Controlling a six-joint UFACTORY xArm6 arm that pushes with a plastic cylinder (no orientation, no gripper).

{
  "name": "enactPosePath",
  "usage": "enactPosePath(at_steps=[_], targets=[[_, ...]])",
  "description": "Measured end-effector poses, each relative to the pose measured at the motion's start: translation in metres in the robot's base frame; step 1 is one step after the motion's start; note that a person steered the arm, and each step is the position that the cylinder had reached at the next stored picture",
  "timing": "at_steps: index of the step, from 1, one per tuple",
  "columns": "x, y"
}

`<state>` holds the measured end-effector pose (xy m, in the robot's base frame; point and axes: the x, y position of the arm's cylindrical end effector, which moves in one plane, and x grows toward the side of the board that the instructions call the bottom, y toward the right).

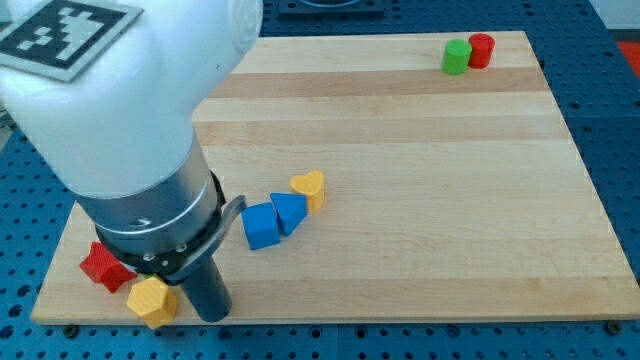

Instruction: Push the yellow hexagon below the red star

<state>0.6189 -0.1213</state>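
The yellow hexagon (152, 300) lies near the board's bottom left corner. The red star (103, 266) sits just up and left of it, partly hidden behind the arm; the two look close or touching. My rod comes down from the big white and grey arm body, and my tip (212, 314) rests on the board right beside the hexagon's right side.
A blue cube (260, 226), a blue wedge-shaped block (289, 211) and a yellow heart (310, 187) lie in a row right of the arm. A green cylinder (456, 56) and a red cylinder (482, 49) stand at the top right. The wooden board (420, 200) ends just below the hexagon.
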Motion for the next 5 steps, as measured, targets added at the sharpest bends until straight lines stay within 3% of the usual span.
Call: enactPosePath(at_steps=[3,5], targets=[[-0.001,-0.053],[-0.024,-0.079]])
